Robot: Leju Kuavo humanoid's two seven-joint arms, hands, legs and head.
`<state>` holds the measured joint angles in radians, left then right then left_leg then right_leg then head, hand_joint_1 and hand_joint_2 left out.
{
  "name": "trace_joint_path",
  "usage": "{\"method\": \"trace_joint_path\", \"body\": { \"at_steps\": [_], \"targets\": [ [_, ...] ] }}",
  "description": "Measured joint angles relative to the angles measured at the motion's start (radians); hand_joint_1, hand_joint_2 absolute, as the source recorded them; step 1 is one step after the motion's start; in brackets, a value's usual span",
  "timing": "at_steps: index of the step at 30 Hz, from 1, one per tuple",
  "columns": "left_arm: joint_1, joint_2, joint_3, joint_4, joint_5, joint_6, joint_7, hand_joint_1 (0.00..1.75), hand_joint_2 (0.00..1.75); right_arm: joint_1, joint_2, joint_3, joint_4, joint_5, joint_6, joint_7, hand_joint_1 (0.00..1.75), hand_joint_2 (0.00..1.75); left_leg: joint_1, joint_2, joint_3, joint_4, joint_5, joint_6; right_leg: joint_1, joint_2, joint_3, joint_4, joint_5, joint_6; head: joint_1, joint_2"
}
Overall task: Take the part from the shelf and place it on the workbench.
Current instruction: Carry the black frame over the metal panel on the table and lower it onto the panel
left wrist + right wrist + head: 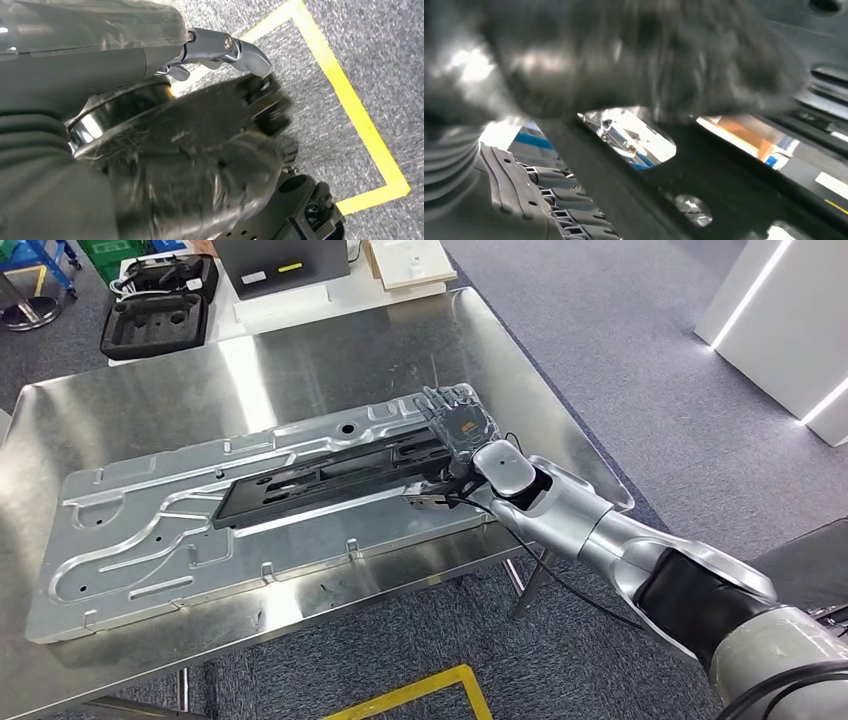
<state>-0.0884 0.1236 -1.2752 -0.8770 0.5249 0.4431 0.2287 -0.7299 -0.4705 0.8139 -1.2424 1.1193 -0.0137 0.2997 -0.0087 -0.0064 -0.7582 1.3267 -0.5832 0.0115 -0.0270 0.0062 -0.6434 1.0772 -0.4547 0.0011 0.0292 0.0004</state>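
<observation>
A long black part is tilted over a large stamped silver panel on the steel workbench. My right hand is over the part's right end, fingers stretched out straight and pointing away from me, palm down. From the right wrist, the black part with its cut-outs runs close under the blurred grey hand; a grip is not visible. My left hand hangs over the carpet, blurred, fingers loosely bent with nothing in them.
The silver panel covers most of the bench. Behind it a white table carries a black foam case and a dark box. White cabinets stand at the right. Yellow floor tape runs under the bench's near edge.
</observation>
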Motion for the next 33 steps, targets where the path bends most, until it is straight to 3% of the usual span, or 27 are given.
{"method": "trace_joint_path", "body": {
  "at_steps": [1, 2, 3, 5, 9, 10, 12, 14, 15, 16, 17, 19, 21, 25, 27, 29, 30, 31, 32, 33],
  "targets": [
    [0.0, 0.0, 0.0, 0.0, 0.0, -0.001, 0.001, 0.0, 0.0, 0.001, 0.001, 0.0, 0.0, -0.007, -0.002, -0.001, 0.0, 0.0, -0.001, 0.0, 0.001, -0.007, 0.015, 0.005, 0.003, 0.0, 0.001, 0.0, 0.0, 0.0, 0.0, 0.0],
    [0.0, 0.0, 0.0, 0.0, 0.0, -0.001, 0.001, 0.0, 0.0, 0.001, 0.003, 0.0, 0.001, -0.013, -0.004, -0.003, 0.0, 0.0, -0.003, 0.0, 0.022, -0.053, 0.047, 0.012, 0.005, 0.001, 0.002, 0.0, -0.001, -0.001, 0.0, 0.0],
    [0.0, 0.0, 0.0, 0.0, 0.0, -0.001, 0.002, 0.0, 0.0, 0.0, 0.004, 0.0, 0.0, -0.017, -0.006, -0.004, 0.0, 0.0, -0.007, -0.001, 0.056, -0.124, 0.083, 0.02, 0.005, 0.001, 0.004, -0.001, -0.001, -0.001, 0.0, 0.0],
    [-0.002, 0.0, 0.0, 0.001, -0.001, -0.001, 0.001, 0.0, 0.0, -0.001, 0.007, 0.0, 0.0, -0.023, -0.009, -0.007, 0.0, 0.0, -0.018, -0.001, 0.117, -0.246, 0.126, 0.033, 0.005, 0.002, 0.008, -0.006, 0.0, 0.001, 0.0, 0.0],
    [-0.002, 0.0, 0.0, 0.001, -0.005, 0.0, -0.002, 0.0, 0.0, 0.001, 0.011, 0.0, -0.003, -0.044, -0.014, -0.014, 0.0, 0.0, -0.025, 0.0, 0.147, -0.308, 0.141, 0.042, 0.0, 0.002, 0.012, -0.022, 0.008, 0.017, 0.001, 0.0],
    [-0.002, 0.0, 0.0, 0.001, -0.006, 0.0, -0.004, 0.0, 0.0, 0.0, 0.013, 0.0, -0.005, -0.05, -0.015, -0.016, 0.0, 0.0, -0.023, 0.001, 0.156, -0.322, 0.149, 0.045, 0.001, 0.001, 0.01, -0.013, -0.001, 0.02, 0.001, 0.0],
    [-0.003, -0.001, 0.0, 0.001, -0.007, 0.0, -0.005, 0.0, 0.0, -0.003, 0.014, 0.0, -0.009, -0.058, -0.018, -0.018, 0.0, 0.0, -0.018, 0.003, 0.169, -0.343, 0.159, 0.05, 0.005, -0.001, -0.022, 0.065, -0.047, 0.022, 0.001, 0.0],
    [-0.004, -0.001, 0.0, 0.001, -0.008, 0.0, -0.005, 0.0, 0.0, -0.002, 0.014, 0.0, -0.011, -0.06, -0.019, -0.018, 0.0, 0.0, -0.018, 0.004, 0.169, -0.343, 0.159, 0.054, 0.007, -0.001, -0.078, 0.185, -0.1, 0.026, 0.001, 0.0],
    [-0.003, -0.001, 0.0, 0.001, -0.008, 0.0, -0.005, 0.0, 0.0, 0.001, 0.014, 0.0, -0.012, -0.06, -0.019, -0.018, 0.0, 0.0, -0.017, 0.004, 0.168, -0.34, 0.158, 0.054, 0.006, -0.001, -0.096, 0.222, -0.108, 0.029, 0.001, 0.0],
    [-0.002, -0.001, 0.0, 0.001, -0.008, 0.0, -0.005, 0.0, 0.0, 0.003, 0.015, 0.0, -0.012, -0.06, -0.019, -0.019, 0.0, 0.0, -0.017, 0.003, 0.167, -0.336, 0.156, 0.054, 0.004, -0.002, -0.1, 0.226, -0.099, 0.032, 0.001, 0.0],
    [-0.001, -0.001, 0.0, 0.001, -0.008, -0.001, -0.005, 0.0, 0.0, 0.003, 0.015, 0.0, -0.013, -0.062, -0.019, -0.019, 0.0, 0.0, -0.015, 0.003, 0.165, -0.329, 0.153, 0.052, 0.002, -0.003, -0.083, 0.189, -0.072, 0.035, 0.001, 0.0],
    [-0.001, -0.002, 0.0, 0.002, -0.009, -0.001, -0.007, 0.0, 0.0, 0.001, 0.015, 0.0, -0.016, -0.075, -0.02, -0.023, 0.0, 0.0, -0.014, 0.001, 0.158, -0.309, 0.141, 0.042, -0.003, -0.004, -0.019, 0.063, -0.017, 0.04, 0.001, 0.0],
    [-0.003, -0.002, -0.001, 0.002, -0.013, -0.001, -0.01, 0.0, 0.0, -0.001, 0.017, 0.0, -0.027, -0.102, -0.023, -0.034, 0.0, 0.0, -0.015, 0.0, 0.147, -0.287, 0.13, 0.031, -0.002, -0.001, 0.014, -0.003, -0.002, 0.032, 0.001, 0.0],
    [-0.001, -0.001, -0.001, 0.003, -0.027, 0.002, -0.021, 0.0, 0.0, -0.001, 0.025, 0.0, -0.068, -0.152, -0.027, -0.055, 0.0, 0.0, -0.016, 0.0, 0.133, -0.267, 0.118, 0.017, 0.0, 0.003, 0.011, -0.005, 0.001, 0.007, 0.001, 0.0],
    [-0.002, -0.002, -0.001, 0.003, -0.034, 0.005, -0.026, 0.0, 0.0, -0.004, 0.031, 0.0, -0.101, -0.159, -0.03, -0.06, 0.0, 0.0, -0.01, 0.001, 0.102, -0.195, 0.069, 0.004, -0.002, 0.0, 0.01, -0.006, 0.006, -0.002, 0.0, 0.0],
    [-0.002, -0.002, -0.002, 0.003, -0.04, 0.007, -0.029, 0.0, 0.0, -0.006, 0.037, 0.0, -0.136, -0.157, -0.034, -0.063, 0.0, 0.0, -0.004, 0.001, 0.049, -0.07, -0.001, -0.005, 0.0, -0.002, 0.006, -0.006, 0.01, -0.007, 0.0, 0.0],
    [-0.001, -0.003, -0.002, 0.003, -0.042, 0.008, -0.03, 0.0, 0.0, -0.006, 0.04, 0.0, -0.152, -0.154, -0.035, -0.064, 0.0, 0.0, -0.002, 0.001, 0.03, -0.021, -0.021, -0.006, 0.002, -0.003, 0.004, -0.006, 0.011, -0.008, 0.0, 0.0],
    [-0.001, -0.003, -0.003, 0.003, -0.043, 0.008, -0.032, 0.0, 0.0, -0.006, 0.044, 0.0, -0.169, -0.15, -0.035, -0.064, 0.0, 0.0, -0.001, 0.001, 0.026, -0.005, -0.022, -0.004, 0.004, -0.003, 0.001, -0.006, 0.013, -0.009, 0.0, 0.0],
    [0.0, -0.003, -0.003, 0.003, -0.044, 0.008, -0.033, 0.0, 0.0, -0.006, 0.047, 0.0, -0.184, -0.147, -0.035, -0.064, 0.0, 0.0, -0.001, 0.001, 0.042, -0.027, -0.005, -0.001, 0.005, -0.003, 0.0, -0.006, 0.014, -0.009, 0.0, 0.0],
    [0.0, -0.003, -0.003, 0.003, -0.045, 0.008, -0.035, 0.0, 0.0, -0.007, 0.049, 0.0, -0.199, -0.145, -0.035, -0.064, 0.0, 0.0, -0.003, 0.001, 0.078, -0.086, 0.026, 0.005, 0.006, -0.003, -0.001, -0.006, 0.016, -0.009, 0.0, 0.0]
  ]
}}
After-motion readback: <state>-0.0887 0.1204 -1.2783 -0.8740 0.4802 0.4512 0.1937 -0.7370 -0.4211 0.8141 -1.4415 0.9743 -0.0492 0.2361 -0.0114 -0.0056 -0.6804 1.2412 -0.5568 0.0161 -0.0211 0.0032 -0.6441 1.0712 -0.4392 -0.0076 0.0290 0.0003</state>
